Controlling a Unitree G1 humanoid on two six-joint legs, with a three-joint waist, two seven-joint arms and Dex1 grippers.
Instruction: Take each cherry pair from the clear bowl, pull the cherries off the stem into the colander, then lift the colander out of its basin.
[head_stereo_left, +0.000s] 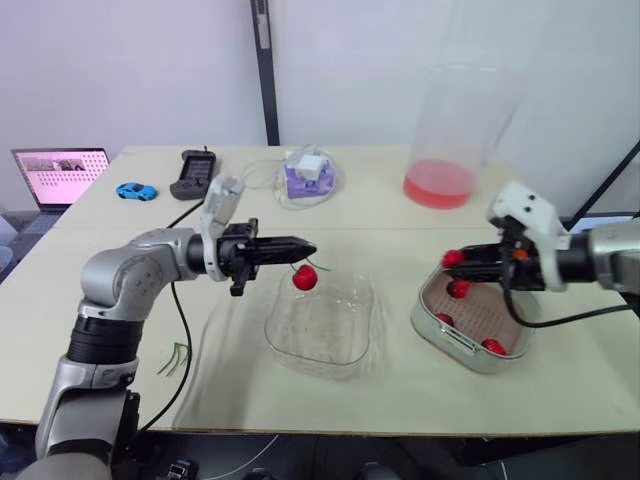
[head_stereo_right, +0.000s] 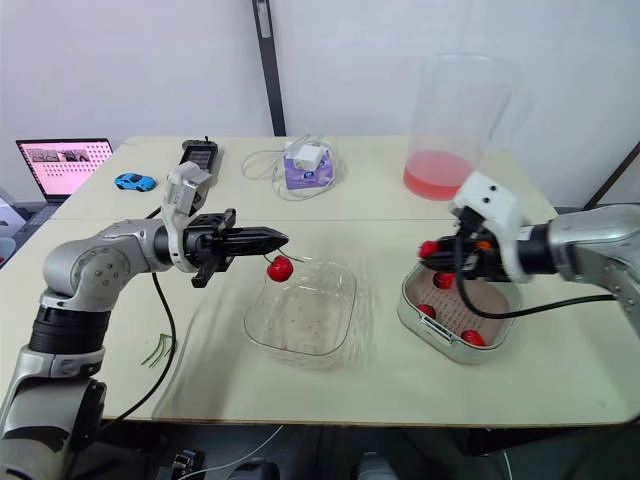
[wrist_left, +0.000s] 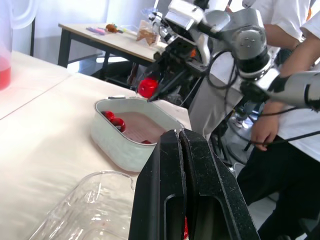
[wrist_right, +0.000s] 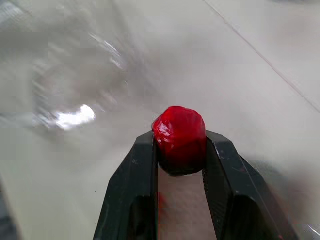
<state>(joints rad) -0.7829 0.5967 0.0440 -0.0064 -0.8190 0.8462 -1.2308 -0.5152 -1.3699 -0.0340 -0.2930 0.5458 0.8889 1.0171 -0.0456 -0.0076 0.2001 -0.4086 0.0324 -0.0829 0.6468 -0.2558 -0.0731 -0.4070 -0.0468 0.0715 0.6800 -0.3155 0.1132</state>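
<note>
Clenching left gripper (head_stereo_left: 309, 247) fully shut, fingers pressed together, apparently on a thin stem (head_stereo_left: 310, 262), though too fine to be sure. Dangling hanging cherry (head_stereo_left: 304, 278) from that stem, just above the clear bowl (head_stereo_left: 325, 332), over the bowl's far rim on the robot's left side. Grasping second cherry (wrist_right: 178, 131) between the fingers of right gripper (head_stereo_left: 461, 262), well to the right of the clear bowl and higher than its rim. Seeing colander (head_stereo_left: 482, 316) nested in white basin (head_stereo_left: 438, 334), right of the clear bowl, near but not touching. Seeing three loose cherries (head_stereo_left: 458, 289) lying inside colander. Holding second cherry over the colander edge nearest the clear bowl.
</note>
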